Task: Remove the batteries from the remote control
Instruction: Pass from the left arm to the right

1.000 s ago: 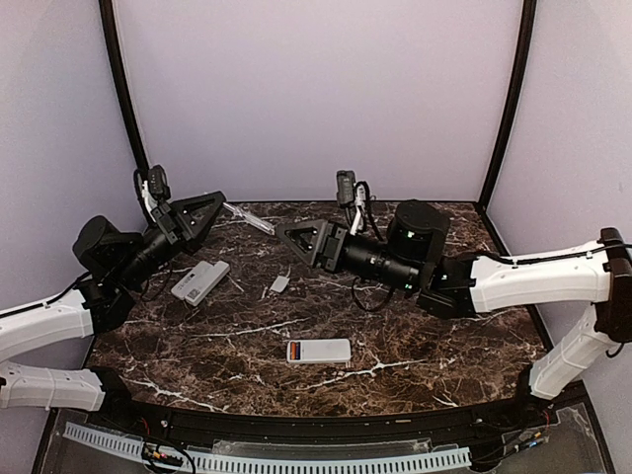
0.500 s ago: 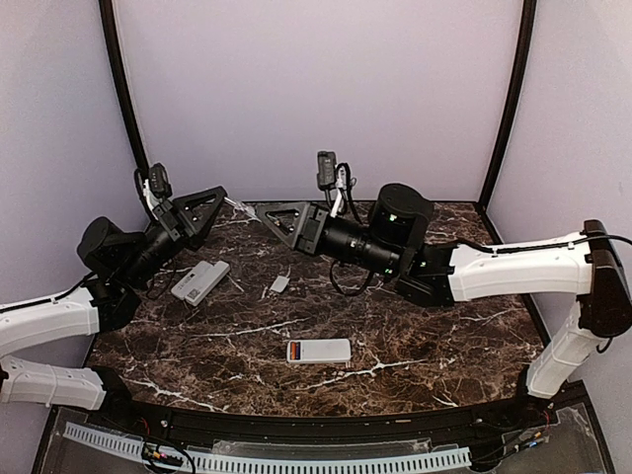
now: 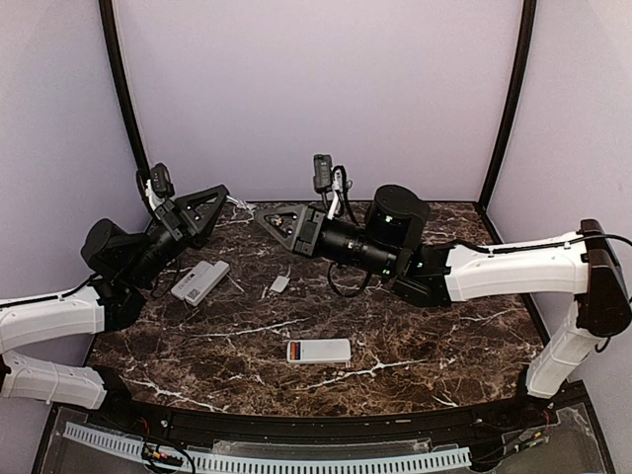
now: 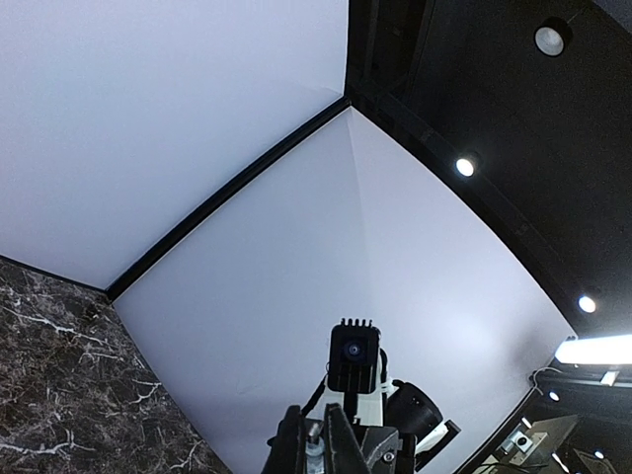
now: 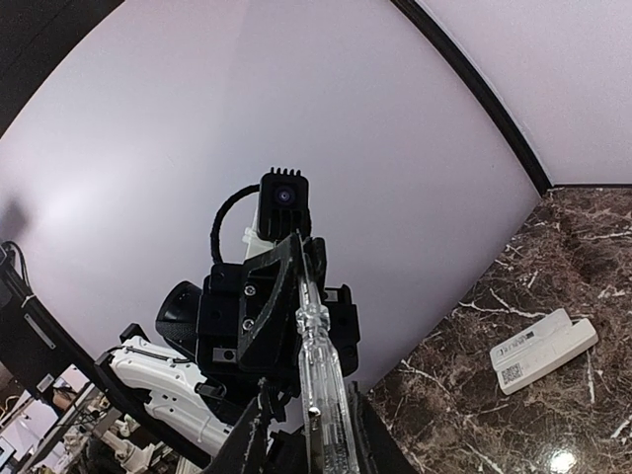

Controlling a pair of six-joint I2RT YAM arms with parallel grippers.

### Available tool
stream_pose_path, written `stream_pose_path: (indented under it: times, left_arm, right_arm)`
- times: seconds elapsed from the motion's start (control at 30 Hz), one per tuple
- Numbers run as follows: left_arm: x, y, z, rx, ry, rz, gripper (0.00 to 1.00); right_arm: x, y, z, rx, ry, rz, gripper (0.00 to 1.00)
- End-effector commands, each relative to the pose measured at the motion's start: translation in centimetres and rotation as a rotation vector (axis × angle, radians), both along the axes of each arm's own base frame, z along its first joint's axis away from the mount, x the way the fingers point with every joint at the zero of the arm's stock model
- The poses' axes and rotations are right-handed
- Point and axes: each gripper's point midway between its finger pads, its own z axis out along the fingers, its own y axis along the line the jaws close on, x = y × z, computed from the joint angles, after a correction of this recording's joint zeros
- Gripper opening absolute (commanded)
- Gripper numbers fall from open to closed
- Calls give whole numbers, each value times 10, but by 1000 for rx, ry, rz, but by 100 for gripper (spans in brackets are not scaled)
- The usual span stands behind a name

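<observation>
A white remote control (image 3: 324, 350) lies near the front of the table, and orange and blue batteries (image 3: 294, 351) show in its open left end. Both arms are raised at the back left. My left gripper (image 3: 226, 195) is shut on the metal end of a clear-handled screwdriver (image 3: 240, 205). My right gripper (image 3: 263, 213) faces it, tip to tip. In the right wrist view that clear screwdriver (image 5: 323, 365) runs from my right gripper (image 5: 308, 434), which is closed in on its handle, up into the left fingers (image 5: 281, 272). The left wrist view has my left gripper (image 4: 318, 442) at its bottom edge.
A second white remote (image 3: 200, 281) lies at the left and also appears as a remote (image 5: 545, 351) in the right wrist view. A small white cover (image 3: 279, 284) lies at mid-table. The lilac back wall (image 3: 316, 89) is close behind both grippers.
My right arm swung left and back until its gripper met the screwdriver held by the left one. Its jaws narrowed around the handle. The left arm barely moved.
</observation>
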Motion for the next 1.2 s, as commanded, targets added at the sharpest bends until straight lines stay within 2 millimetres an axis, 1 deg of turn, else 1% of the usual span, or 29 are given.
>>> stream_pose_path:
  times: [0.0, 0.1, 0.2, 0.33, 0.5, 0.6, 0.63, 0.67, 0.7, 0.73, 0.77, 0.8, 0.83, 0.87, 0.9, 0.93, 0.97, 1.0, 1.03, 1.07, 1.1, 1.13, 1.17]
  left_arm:
    - [-5, 2, 4, -17, -30, -10, 0]
    - [-5, 1, 4, -17, -27, -17, 0]
    - [-5, 0, 2, -15, -23, -22, 0]
    - [-5, -1, 2, -13, -21, -27, 0]
    - [-4, -4, -4, 11, -2, -38, 0]
    - [-4, -8, -6, 41, 3, -49, 1]
    - [-3, -9, -10, 61, 22, -49, 4]
    - [-3, -10, -9, 76, 19, -50, 13]
    - [-4, -12, -12, 104, 40, -55, 19]
    - [-4, -12, -13, 128, 40, -50, 34]
    - [-4, -13, -17, 166, 73, -53, 42]
    - [-6, -12, -16, 194, 64, -46, 55]
    - [-4, -13, -25, 260, 96, -39, 65]
    - [-3, -12, -27, 289, 107, -34, 69]
    - [-3, -10, -35, 353, 138, -26, 76]
    - [-4, -9, -51, 415, 196, -29, 78]
    - [-2, -5, -49, 440, 192, -20, 81]
    - [-2, -4, -65, 489, 248, -30, 82]
    - [-2, -2, -69, 514, 254, -42, 84]
    - [-4, -2, -82, 550, 293, -74, 84]
    - [-3, 0, -89, 576, 299, -79, 84]
    - [-5, -2, -106, 619, 346, -116, 84]
    - [-5, -3, -114, 657, 338, -130, 83]
  right_arm:
    - [-1, 2, 21, 61, -26, 13, 25]
    - [0, 1, 22, 64, -26, 11, 24]
    - [1, 1, 22, 63, -26, 6, 21]
    - [2, 0, 20, 61, -25, -2, 14]
    - [4, -3, 19, 52, -26, -25, 1]
    - [7, -7, 16, 38, -25, -48, 0]
    - [8, -9, 15, 32, -25, -61, 0]
    - [10, -11, 13, 23, -24, -74, 0]
    - [12, -14, 10, 7, -20, -89, 0]
    - [14, -18, 7, -7, -17, -109, 0]
    - [15, -22, 5, -25, -16, -122, 0]
    - [19, -26, -1, -51, -10, -149, 0]
    - [22, -31, -5, -80, -5, -176, 0]
    - [25, -36, -11, -110, 0, -204, 0]
    - [28, -42, -15, -135, 4, -225, 0]
    - [30, -48, -22, -167, 11, -247, 0]
    - [31, -56, -27, -194, 18, -266, 0]
    - [32, -63, -35, -231, 27, -285, 0]
    - [33, -71, -43, -272, 38, -306, 0]
    - [34, -79, -56, -331, 56, -327, 0]
    - [34, -88, -66, -375, 72, -351, 0]
    - [33, -96, -76, -416, 90, -368, 0]
    - [32, -105, -87, -456, 110, -384, 0]
